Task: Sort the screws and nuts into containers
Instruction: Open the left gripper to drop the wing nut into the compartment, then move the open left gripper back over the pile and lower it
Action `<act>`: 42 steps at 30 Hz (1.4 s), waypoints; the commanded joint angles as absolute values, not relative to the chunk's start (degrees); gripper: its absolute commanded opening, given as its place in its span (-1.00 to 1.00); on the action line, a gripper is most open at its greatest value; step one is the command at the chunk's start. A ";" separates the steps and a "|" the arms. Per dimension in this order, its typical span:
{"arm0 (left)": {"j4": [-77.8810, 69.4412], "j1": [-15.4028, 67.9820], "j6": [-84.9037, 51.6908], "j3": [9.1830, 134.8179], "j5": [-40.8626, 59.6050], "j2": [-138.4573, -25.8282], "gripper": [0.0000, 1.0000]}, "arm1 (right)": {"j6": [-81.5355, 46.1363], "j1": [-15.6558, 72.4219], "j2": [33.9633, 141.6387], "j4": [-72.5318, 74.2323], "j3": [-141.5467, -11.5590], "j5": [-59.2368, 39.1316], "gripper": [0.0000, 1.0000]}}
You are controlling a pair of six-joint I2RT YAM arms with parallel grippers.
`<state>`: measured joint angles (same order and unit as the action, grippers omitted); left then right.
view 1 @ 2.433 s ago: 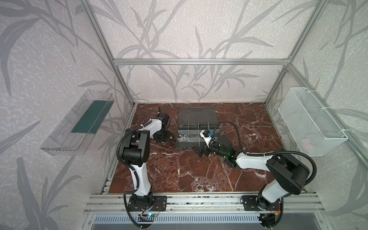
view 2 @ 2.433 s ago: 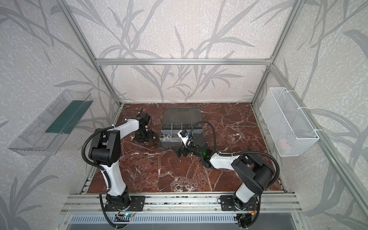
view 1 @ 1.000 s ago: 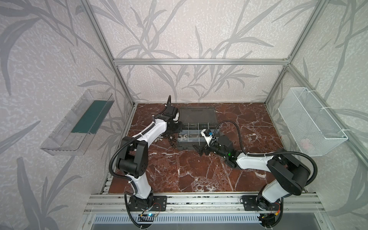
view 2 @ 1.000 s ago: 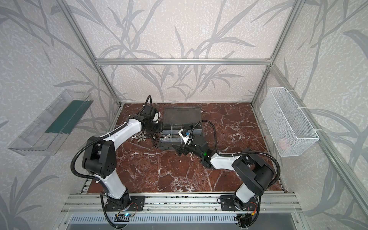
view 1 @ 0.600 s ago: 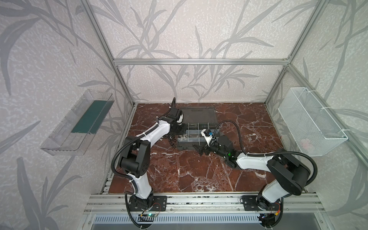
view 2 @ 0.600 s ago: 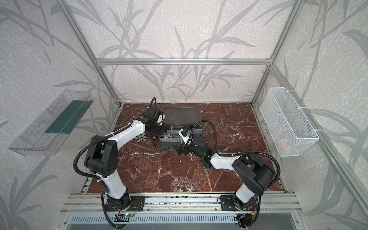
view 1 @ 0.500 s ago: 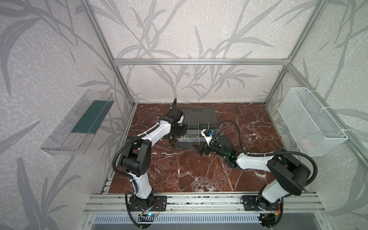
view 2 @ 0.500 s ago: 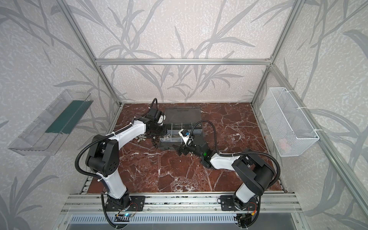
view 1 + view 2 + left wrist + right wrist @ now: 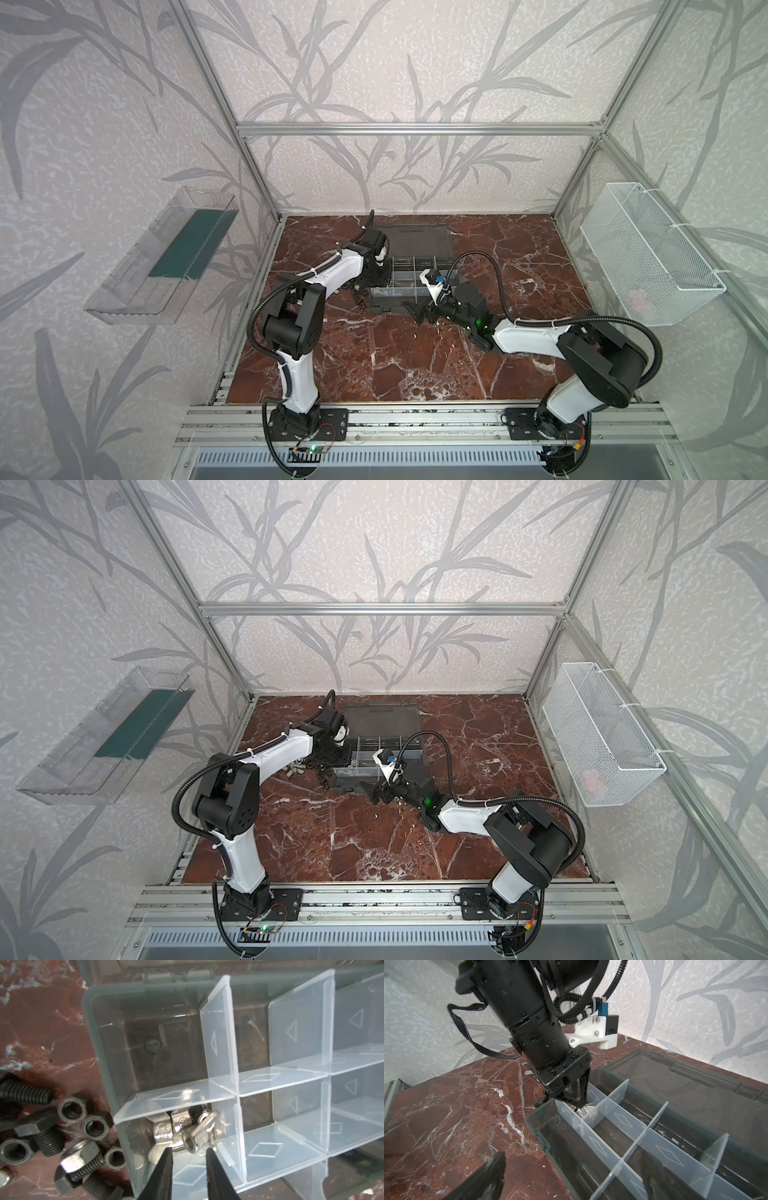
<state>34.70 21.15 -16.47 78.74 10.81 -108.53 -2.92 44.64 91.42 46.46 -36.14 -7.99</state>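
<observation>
Silver wing nuts (image 9: 188,1136) sit in one compartment (image 9: 187,1176) of grey plastic organizer case (image 9: 91,1028); black hex nuts (image 9: 72,1108), black screws (image 9: 47,1140) wait outside, lower left. Left gripper (image 9: 188,1153) parted, right gripper (image 9: 415,312) wide, both empty.

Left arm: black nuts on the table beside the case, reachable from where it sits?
Probably yes. The left gripper hangs open over a compartment at the edge of the case. The black nuts lie uncovered just outside its wall. Only that wall lies between, so lift first.

Clear wall tray (image 9: 124,299) on left wall; white mesh basket (image 9: 615,232) on right wall; red marble tabletop (image 9: 415,365)
</observation>
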 commanded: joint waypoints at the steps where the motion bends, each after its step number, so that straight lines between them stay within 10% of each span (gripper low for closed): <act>1: 36.21 21.44 -15.65 80.20 10.20 -108.30 -0.38 | -2.29 45.09 91.49 47.89 -35.94 -7.56 0.98; 22: 31.49 21.16 -13.47 74.89 -6.59 -95.22 0.35 | -2.14 45.11 91.10 48.33 -35.50 -6.42 0.98; 29: 31.11 20.99 -14.55 72.37 -16.67 -92.22 0.97 | -2.40 45.09 89.72 50.53 -34.00 -5.56 0.98; 42: 41.08 12.85 -23.19 71.64 -12.50 -92.99 0.99 | -0.59 45.05 82.86 53.89 -30.24 -6.58 0.98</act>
<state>35.92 17.12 -19.31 70.70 -17.15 -93.08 -1.93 44.69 86.24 50.78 -31.14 -6.26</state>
